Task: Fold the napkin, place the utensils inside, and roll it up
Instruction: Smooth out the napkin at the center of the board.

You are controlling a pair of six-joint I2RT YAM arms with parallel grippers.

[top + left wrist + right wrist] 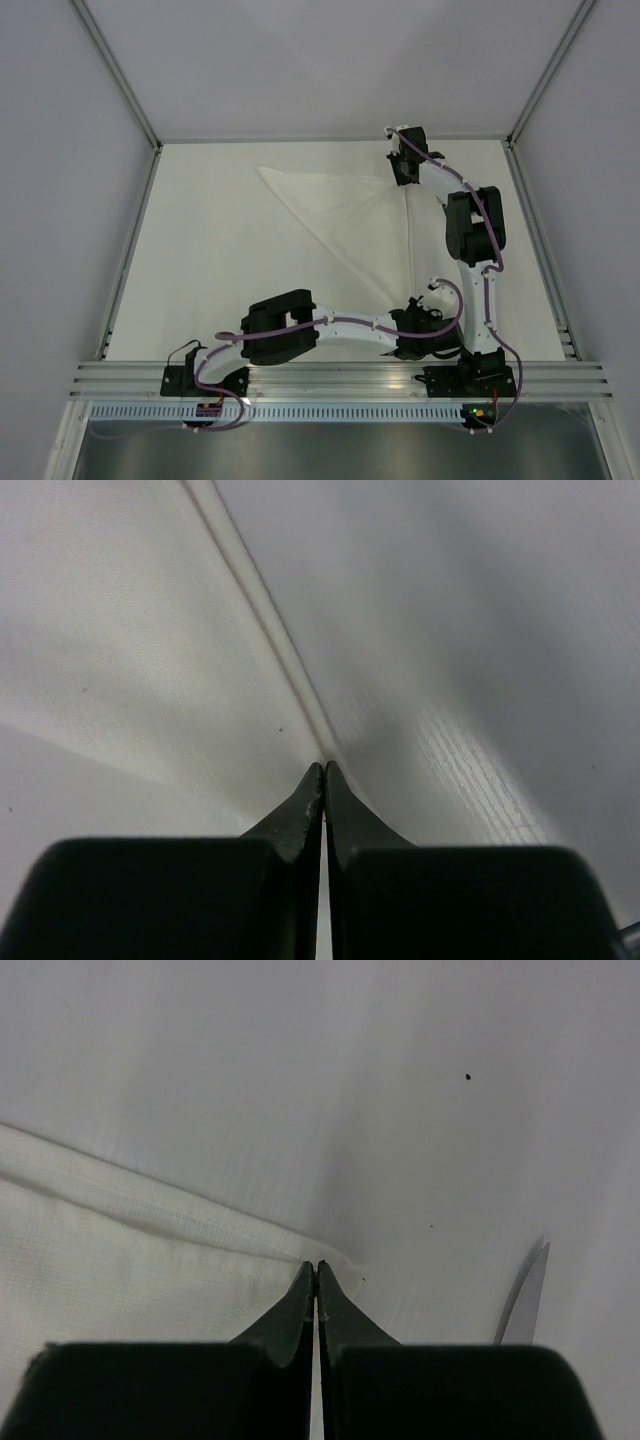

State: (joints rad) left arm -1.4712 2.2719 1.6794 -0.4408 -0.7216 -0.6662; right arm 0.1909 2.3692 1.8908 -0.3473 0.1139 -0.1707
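Observation:
The white napkin (360,215) lies folded into a triangle on the table, right of the middle. My left gripper (414,308) is at its near corner. In the left wrist view the gripper (323,765) is shut, with its tips pinching the cloth (150,660) at a hemmed edge. My right gripper (403,180) is at the far right corner. In the right wrist view the gripper (316,1265) is shut on the corner of the napkin (120,1260). A silvery blade of a utensil (527,1295) shows just right of that gripper. Its handle is out of view.
The white table (220,280) is walled by pale panels at the back and sides. An aluminium rail (340,380) runs along the near edge by the arm bases. The right arm (470,230) stretches along the table's right side.

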